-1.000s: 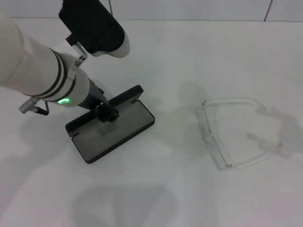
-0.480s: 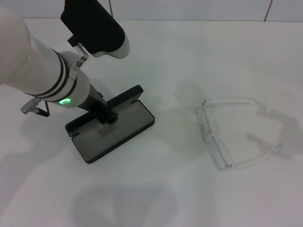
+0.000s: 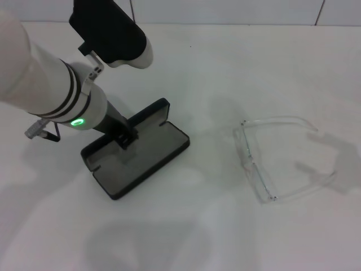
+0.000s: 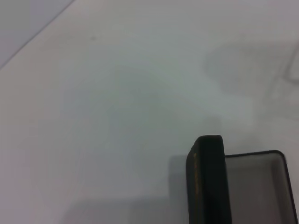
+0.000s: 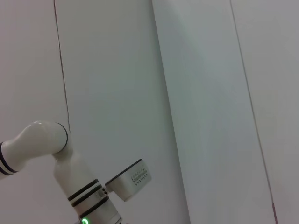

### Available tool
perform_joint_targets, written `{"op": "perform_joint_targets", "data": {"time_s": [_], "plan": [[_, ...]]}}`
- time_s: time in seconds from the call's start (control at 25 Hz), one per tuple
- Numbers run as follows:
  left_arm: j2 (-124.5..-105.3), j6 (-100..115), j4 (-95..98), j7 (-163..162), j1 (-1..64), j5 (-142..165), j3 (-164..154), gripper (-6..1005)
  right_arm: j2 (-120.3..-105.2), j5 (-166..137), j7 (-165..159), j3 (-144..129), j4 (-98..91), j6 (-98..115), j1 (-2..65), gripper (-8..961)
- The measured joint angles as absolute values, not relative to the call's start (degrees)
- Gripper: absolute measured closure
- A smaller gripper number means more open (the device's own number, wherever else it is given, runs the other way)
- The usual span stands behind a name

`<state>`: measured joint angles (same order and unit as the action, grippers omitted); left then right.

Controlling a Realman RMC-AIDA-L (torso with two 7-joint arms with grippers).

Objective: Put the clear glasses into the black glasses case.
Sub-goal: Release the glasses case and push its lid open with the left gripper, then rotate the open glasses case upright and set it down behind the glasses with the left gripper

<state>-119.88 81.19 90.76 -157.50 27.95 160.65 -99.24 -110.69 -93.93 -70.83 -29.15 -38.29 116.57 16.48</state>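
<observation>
The black glasses case lies open on the white table, left of centre, its grey lining facing up and its lid standing along the far edge. My left gripper reaches down to the case's inner side, right by the lid. The left wrist view shows the lid's edge upright beside the grey tray. The clear glasses rest unfolded on the table to the right, well apart from the case. My right gripper shows in no view.
White table all around, with a tiled wall along its far side. In the right wrist view there is only a wall and my left arm at a distance.
The case has slid and turned slightly to the right and nearer, with my left gripper staying roughly in place. The glasses have not moved.
</observation>
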Motion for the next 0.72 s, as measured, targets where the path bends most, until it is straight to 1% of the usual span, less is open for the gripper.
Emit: {"op": "perform_joint_targets", "data": {"time_s": [0.08,0.28,0.56,0.72], "plan": [[-119.82,81.29,91.41,-157.07,27.83,159.9,-99.59,594,-110.74,-93.73,-70.83,-29.05,-38.29,116.6,16.14,175],[-119.82,82.47,93.54,-155.67,27.0,159.01,-100.71,781,-111.07,-93.53,-70.83,-26.54,-37.87,117.67,15.66,176],[-119.92,82.54,98.03,-155.65,24.96,158.96,-101.81,782,-110.62,-93.44,-69.71,-21.89,-34.78,119.59,15.17,182],[-119.86,82.37,100.76,-155.52,24.15,159.19,-103.93,775,-110.7,-93.03,-69.41,-21.39,-34.71,120.13,14.52,182]]}}
